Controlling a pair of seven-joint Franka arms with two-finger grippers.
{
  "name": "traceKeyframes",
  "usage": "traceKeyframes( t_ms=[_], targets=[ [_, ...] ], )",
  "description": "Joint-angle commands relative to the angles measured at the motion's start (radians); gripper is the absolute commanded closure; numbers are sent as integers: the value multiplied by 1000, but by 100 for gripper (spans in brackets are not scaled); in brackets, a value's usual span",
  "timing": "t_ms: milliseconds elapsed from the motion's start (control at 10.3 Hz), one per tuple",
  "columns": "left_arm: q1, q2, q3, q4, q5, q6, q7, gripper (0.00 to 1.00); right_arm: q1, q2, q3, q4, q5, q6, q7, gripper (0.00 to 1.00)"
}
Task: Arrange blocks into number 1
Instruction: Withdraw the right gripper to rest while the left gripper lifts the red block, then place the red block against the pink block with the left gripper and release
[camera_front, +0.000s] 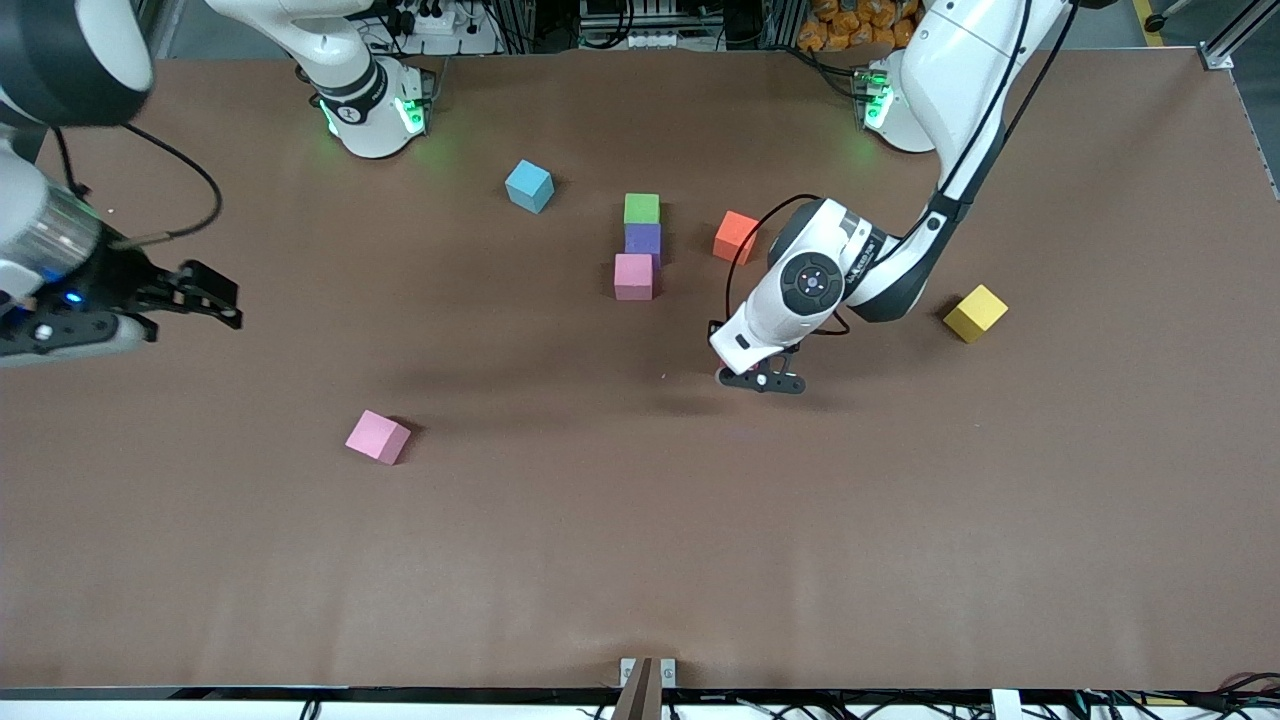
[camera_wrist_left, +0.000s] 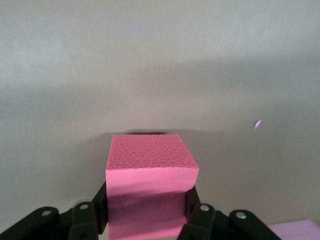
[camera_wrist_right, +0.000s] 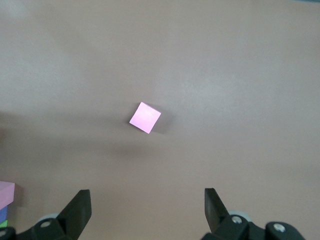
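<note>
The left gripper squeezed a soft, light-looking deep pink block by its flat sides, while the waiting right gripper hung open, empty.

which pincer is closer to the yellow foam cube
Left. The left pincer, shut on a pink-red foam cube, is nearer the yellow foam cube. The right pincer waits open at the right arm's end of the table.

Green block, purple block and a light pink block sit touching in a short column mid-worktop, green farthest from the front camera; a second light pink block lies alone, turned askew, nearer the camera toward the right arm's end. A deeper pink-red block is clamped in the left gripper; blue, orange and yellow blocks lie scattered apart.
</note>
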Motion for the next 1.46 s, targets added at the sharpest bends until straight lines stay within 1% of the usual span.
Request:
traceKeyframes(
  t_ms=[0,195,487,682,779,1364],
  targets=[
    [-17,1,-17,65,8,-2,-139,41,-17,8,17,34,8,-24,2,0],
    [-59,29,-19,87,-21,0,-168,41,-15,3,16,43,7,-26,4,0],
    [-129,72,-20,125,-75,1,-150,39,-30,9,11,43,-2,-26,-10,0],
    [-163,112,-38,159,-87,3,-151,39,-20,14,16,43,1,-16,-2,0],
    [-187,118,-37,160,-101,4,-151,39,-20,17,16,43,-2,-16,-10,0],
    [-244,138,-37,160,-157,43,-167,39,-24,20,14,39,-7,-16,-24,0]
  ],
)
